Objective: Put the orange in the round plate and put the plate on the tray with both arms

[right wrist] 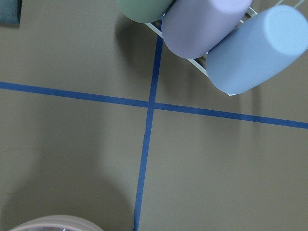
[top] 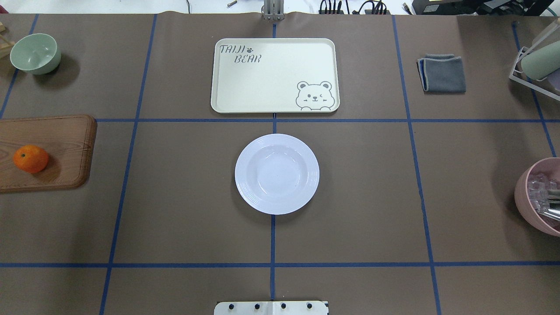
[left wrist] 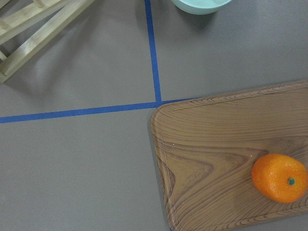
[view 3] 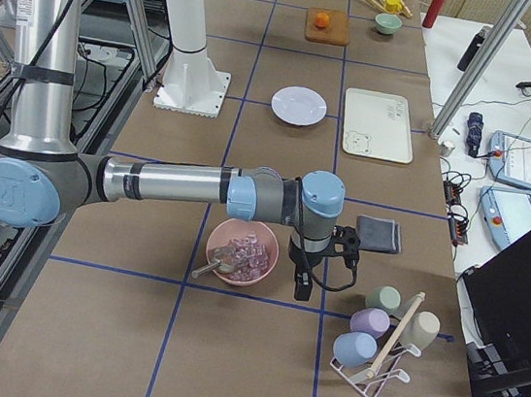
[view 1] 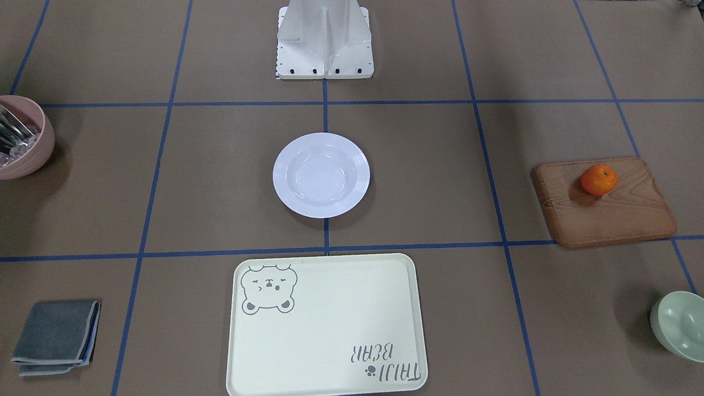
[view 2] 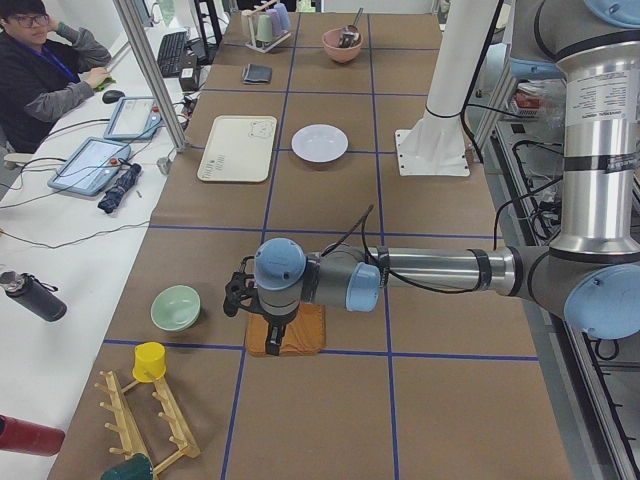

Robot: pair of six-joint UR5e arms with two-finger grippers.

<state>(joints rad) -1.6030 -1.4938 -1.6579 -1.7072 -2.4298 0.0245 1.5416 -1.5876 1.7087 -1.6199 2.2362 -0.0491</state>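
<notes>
Over the wooden board (top: 65, 131) at the table's (top: 175, 197) left end, the left arm (view 2: 430, 268) extends level with its wrist bent down. The left gripper (view 2: 272, 345) hangs above the board, where the orange (top: 30, 158) sits. The right arm (view 3: 169, 184) is posed likewise, with the right gripper (view 3: 300, 289) beside the pink bowl (view 3: 269, 258). Both grippers are wide open. The round plate (top: 277, 173) lies mid-table, near the tray (top: 271, 78) but apart from it.

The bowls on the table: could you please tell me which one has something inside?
The pink bowl: it holds clear cubes and a metal utensil, while the pale green bowl is empty.
</notes>
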